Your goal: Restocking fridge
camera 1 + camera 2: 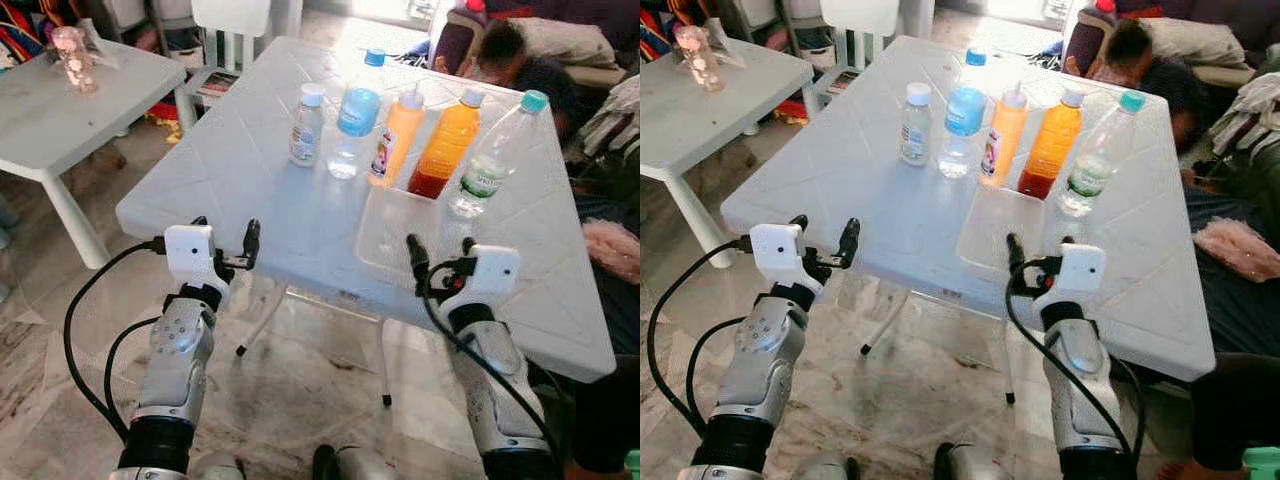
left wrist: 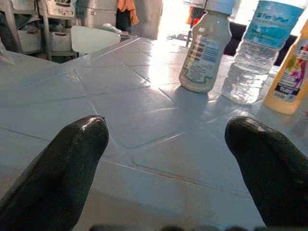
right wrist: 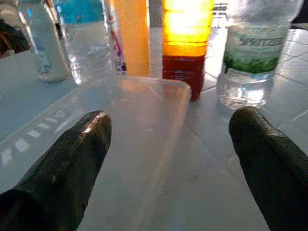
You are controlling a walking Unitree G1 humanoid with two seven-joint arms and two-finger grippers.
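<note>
Left gripper (image 1: pixel 222 240) and right gripper (image 1: pixel 440 257), fingers apart, at table (image 1: pixel 230 170) edge; crowded bottles (image 1: pixel 404 130) risk toppling.

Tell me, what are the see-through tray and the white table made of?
The tray looks like thin clear plastic: you can see the table through it, and its rim is glossy. The table is probably molded white plastic, smooth and shiny, with grooved lines pressed into its top.
</note>
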